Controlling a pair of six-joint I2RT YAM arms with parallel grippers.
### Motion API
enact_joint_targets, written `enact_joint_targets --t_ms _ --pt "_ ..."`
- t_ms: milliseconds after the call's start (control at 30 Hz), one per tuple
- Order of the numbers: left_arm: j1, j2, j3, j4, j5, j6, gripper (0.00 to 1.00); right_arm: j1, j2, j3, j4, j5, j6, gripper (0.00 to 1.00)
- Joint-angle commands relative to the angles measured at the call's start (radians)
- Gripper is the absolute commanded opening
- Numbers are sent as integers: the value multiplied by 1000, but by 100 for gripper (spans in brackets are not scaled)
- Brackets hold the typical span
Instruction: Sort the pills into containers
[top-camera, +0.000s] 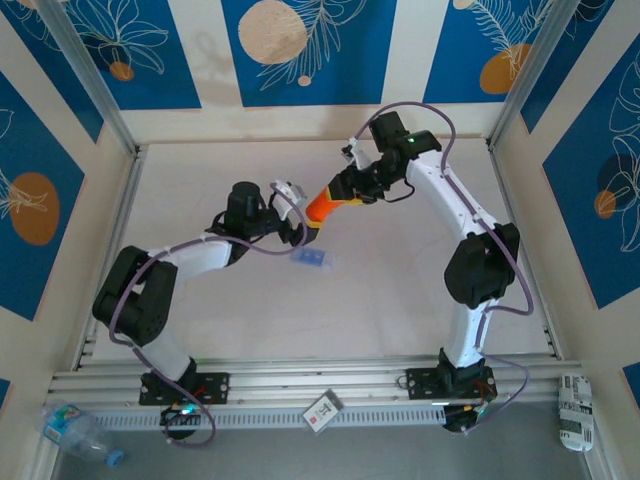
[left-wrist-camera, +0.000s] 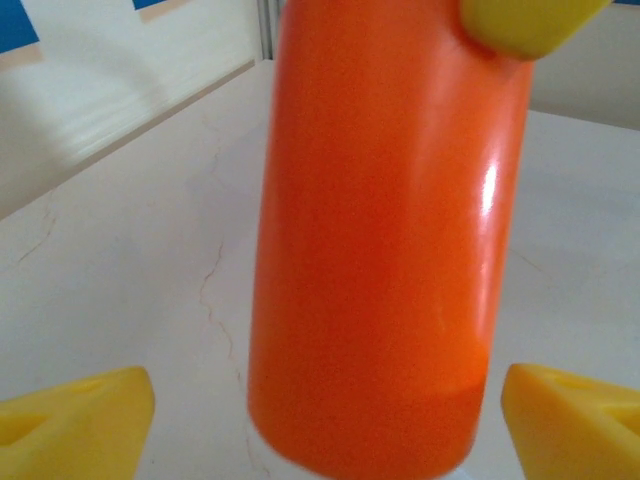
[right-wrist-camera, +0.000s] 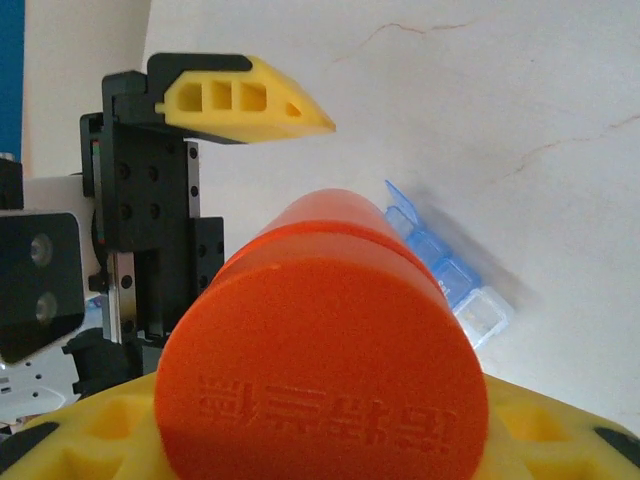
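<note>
Top view: the orange bottle (top-camera: 325, 203) is held tilted above the counter (top-camera: 400, 300), between the two arms, just past the middle of the workspace.

Right fingers (right-wrist-camera: 560, 430): clamped on the bottle near its flat base. In the right wrist view that base faces the lens, with raised lettering on it.

Left fingers (left-wrist-camera: 80, 420): spread, one on either side of the bottle's lower end. The left wrist view shows a clear gap on the 9 o'clock side and a narrow one on the 3 o'clock side. No contact seen. A pale end shows at the bottle's 6 o'clock edge in this view.

Blue compartment box (top-camera: 312, 258): flat on the counter, touched by neither set of fingers. In the top view it sits at about 5 o'clock from the left fingers, at 7 o'clock from the right fingers and at 6 o'clock from the bottle, near but apart. In the right wrist view it lies at about 2 o'clock from the bottle base, partly hidden behind the bottle, with at least one lid raised. Compartment contents: cannot tell.
</note>
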Motion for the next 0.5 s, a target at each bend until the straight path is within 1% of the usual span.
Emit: enact_joint_targets --t_ms 0,233,467 --pt "-11 19 41 22 56 23 86 9 20 47 -40 -65 -17 42" --pt "-18 34 57 35 74 0 80 31 45 57 -33 -83 -3 42" --pt "-18 46 58 29 92 -9 69 46 56 60 -21 -96 9 41"
